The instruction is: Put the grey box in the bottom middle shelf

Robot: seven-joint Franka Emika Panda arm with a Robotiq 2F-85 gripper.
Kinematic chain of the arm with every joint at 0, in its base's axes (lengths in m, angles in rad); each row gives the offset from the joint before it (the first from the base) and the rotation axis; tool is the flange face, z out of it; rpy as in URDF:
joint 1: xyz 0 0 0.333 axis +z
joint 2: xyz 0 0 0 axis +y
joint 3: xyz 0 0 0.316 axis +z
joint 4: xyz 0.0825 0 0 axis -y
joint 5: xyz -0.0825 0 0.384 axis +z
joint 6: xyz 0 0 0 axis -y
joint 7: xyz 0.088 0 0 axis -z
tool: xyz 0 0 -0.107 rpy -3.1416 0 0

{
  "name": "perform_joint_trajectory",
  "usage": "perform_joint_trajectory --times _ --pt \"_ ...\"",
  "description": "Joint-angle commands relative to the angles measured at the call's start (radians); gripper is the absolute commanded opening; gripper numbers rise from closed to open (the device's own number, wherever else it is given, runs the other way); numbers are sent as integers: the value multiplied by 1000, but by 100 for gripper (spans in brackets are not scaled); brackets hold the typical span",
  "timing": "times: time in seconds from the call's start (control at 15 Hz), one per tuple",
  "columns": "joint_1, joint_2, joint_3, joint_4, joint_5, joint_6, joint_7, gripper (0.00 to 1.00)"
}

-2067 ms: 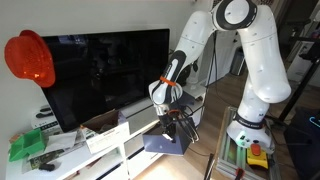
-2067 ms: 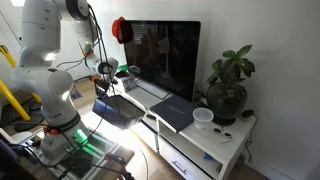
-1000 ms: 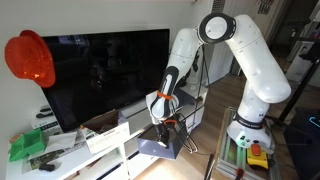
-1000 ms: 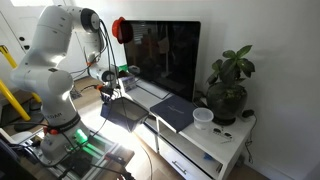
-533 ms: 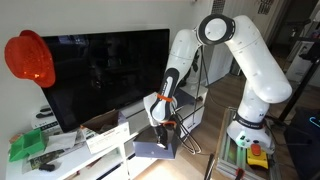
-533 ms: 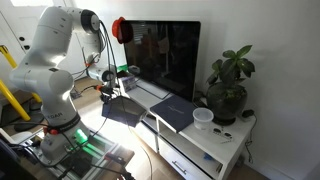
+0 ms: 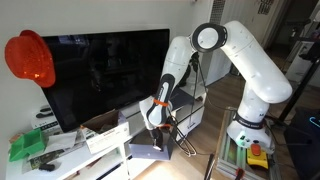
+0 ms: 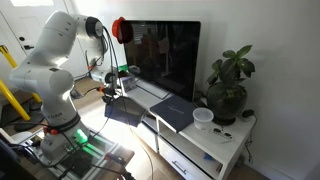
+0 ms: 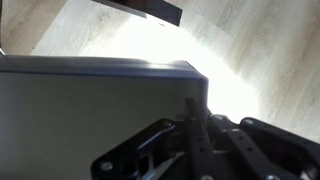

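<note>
Wrist view shows the hand (image 9: 192, 118) pinched shut on one wall of the grey box (image 9: 90, 110), carried low just before the white bench (image 8: 215, 140). Gripped off-centre, the box may swing and catch the frame of the bottom middle shelf, whose opening is hidden here.

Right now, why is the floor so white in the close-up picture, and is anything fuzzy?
Wrist view: sunlight glares off the floor beyond the box and washes it out to white; the gripper, very close to the camera, looks dark and soft. Exterior view: a bright sun patch lies on the floor beside the box. Exterior view: the TV shows faint reflections.
</note>
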Motion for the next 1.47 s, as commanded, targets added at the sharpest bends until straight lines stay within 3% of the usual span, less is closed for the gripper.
perform_joint_trajectory --times 0.0,0.73,1.4 --pt "-12 67 -2 84 -27 -6 3 1" --pt "-61 205 -1 277 -7 -4 8 1" --pt "-57 265 -30 364 -13 99 33 1"
